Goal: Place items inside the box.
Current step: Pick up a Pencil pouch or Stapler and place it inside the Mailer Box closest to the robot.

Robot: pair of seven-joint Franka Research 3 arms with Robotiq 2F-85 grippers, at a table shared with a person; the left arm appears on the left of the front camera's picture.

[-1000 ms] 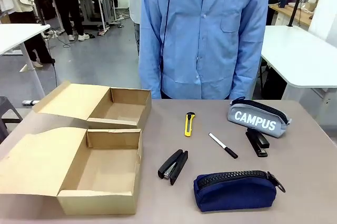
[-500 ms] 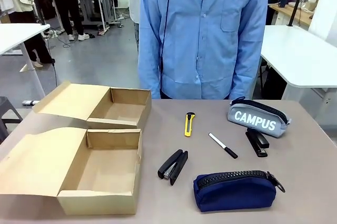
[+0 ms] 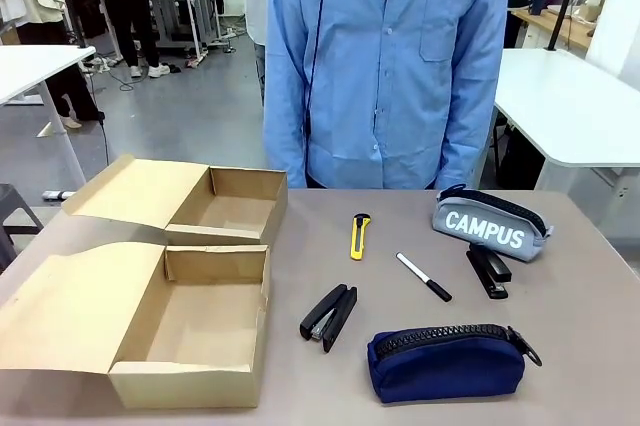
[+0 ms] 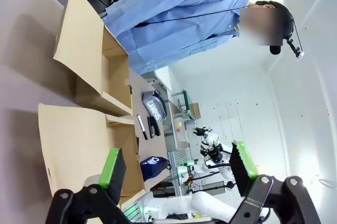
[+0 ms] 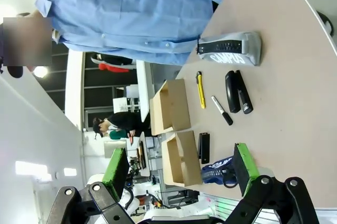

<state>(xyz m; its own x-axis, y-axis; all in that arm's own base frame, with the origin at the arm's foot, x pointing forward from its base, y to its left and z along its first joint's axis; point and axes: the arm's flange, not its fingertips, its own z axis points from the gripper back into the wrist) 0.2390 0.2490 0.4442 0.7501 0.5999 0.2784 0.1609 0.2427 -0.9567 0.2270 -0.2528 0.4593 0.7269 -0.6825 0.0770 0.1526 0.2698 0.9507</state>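
Note:
Two open cardboard boxes lie at the table's left, a near box (image 3: 185, 386) and a far box (image 3: 245, 184), both with nothing in them. Right of them lie the items: a yellow-and-black utility knife (image 3: 359, 236), a black marker pen (image 3: 423, 276), a black stapler (image 3: 329, 316), a second black stapler (image 3: 488, 272), a grey "CAMPUS" pouch (image 3: 490, 227) and a navy zip pouch (image 3: 447, 362). My left gripper (image 4: 177, 166) is open, well off the near box (image 4: 68, 145). My right gripper (image 5: 180, 167) is open too, high above the table, with the CAMPUS pouch (image 5: 230, 49) and the knife (image 5: 200, 90) far ahead.
A person in a blue shirt (image 3: 390, 66) stands at the table's far edge, hands out of sight. White tables (image 3: 575, 106) stand behind at the right and left. Bare tabletop (image 3: 590, 326) lies right of the pouches.

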